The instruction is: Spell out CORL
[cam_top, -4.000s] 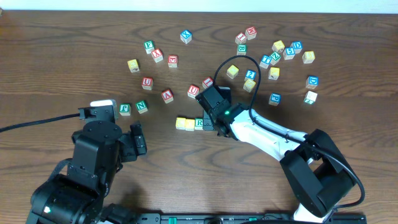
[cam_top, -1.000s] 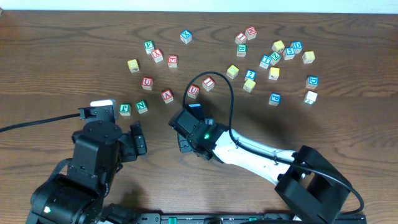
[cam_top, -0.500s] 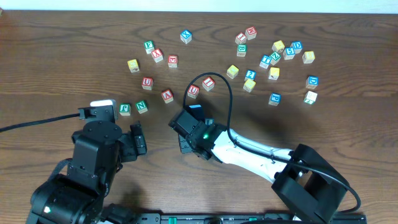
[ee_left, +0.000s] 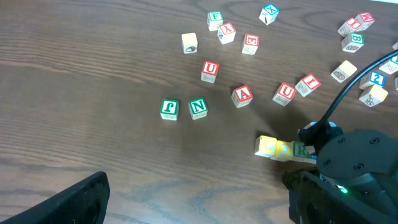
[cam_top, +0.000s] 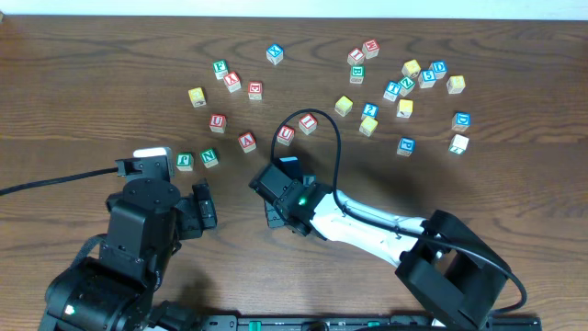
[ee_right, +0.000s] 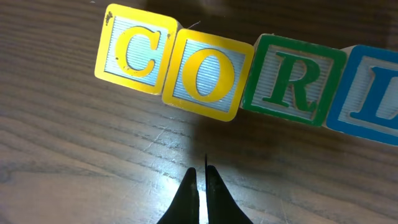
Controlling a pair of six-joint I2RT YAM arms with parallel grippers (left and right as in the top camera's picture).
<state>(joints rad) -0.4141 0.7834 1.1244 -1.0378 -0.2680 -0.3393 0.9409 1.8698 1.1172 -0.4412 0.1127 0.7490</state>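
In the right wrist view, four letter cubes lie edge to edge in a slightly slanted row: yellow C [ee_right: 135, 50], yellow O [ee_right: 208, 76], green R [ee_right: 292, 79] and blue L [ee_right: 373, 96], which the frame edge cuts off. My right gripper [ee_right: 201, 171] is shut and empty, its tips just in front of the O and apart from it. In the overhead view the right wrist [cam_top: 287, 191] covers the row. The left wrist view shows the C [ee_left: 267, 147], O [ee_left: 284, 150] and R [ee_left: 303, 150]. My left gripper [ee_left: 196, 205] stands wide open over bare wood.
Loose letter cubes lie scattered behind the row: green cubes [cam_top: 209, 157] at left, red U [cam_top: 286, 134] and red A [cam_top: 246, 142] near the middle, and a cluster of blue and yellow cubes [cam_top: 404, 108] at back right. A black cable [cam_top: 322, 119] loops over the right arm.
Four seconds ago the right wrist was further back and right, with the row showing; it then moved left and forward over it. Over the last second, almost nothing moved. The left arm stayed still.
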